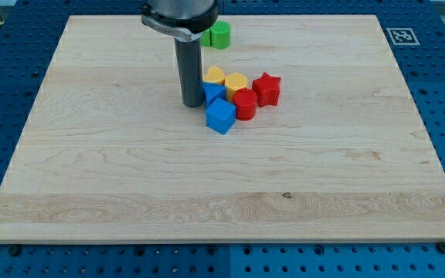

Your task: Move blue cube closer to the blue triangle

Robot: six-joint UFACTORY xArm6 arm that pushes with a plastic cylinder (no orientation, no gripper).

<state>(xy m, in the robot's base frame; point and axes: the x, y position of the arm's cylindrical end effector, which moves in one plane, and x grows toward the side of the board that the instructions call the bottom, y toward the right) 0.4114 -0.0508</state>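
The blue cube (221, 116) lies near the board's middle, a little below and right of the blue triangle (214, 93), touching it. My tip (191, 103) stands just left of the blue triangle and up-left of the blue cube, close to both. The rod hides part of the triangle's left side.
A yellow heart (214, 75) and a yellow hexagon (236, 81) sit above the blue blocks. A red cylinder (245, 103) and a red star (266, 89) lie to their right. Green blocks (219, 35) sit near the view's top, partly behind the arm. The wooden board (91, 170) fills most of the view.
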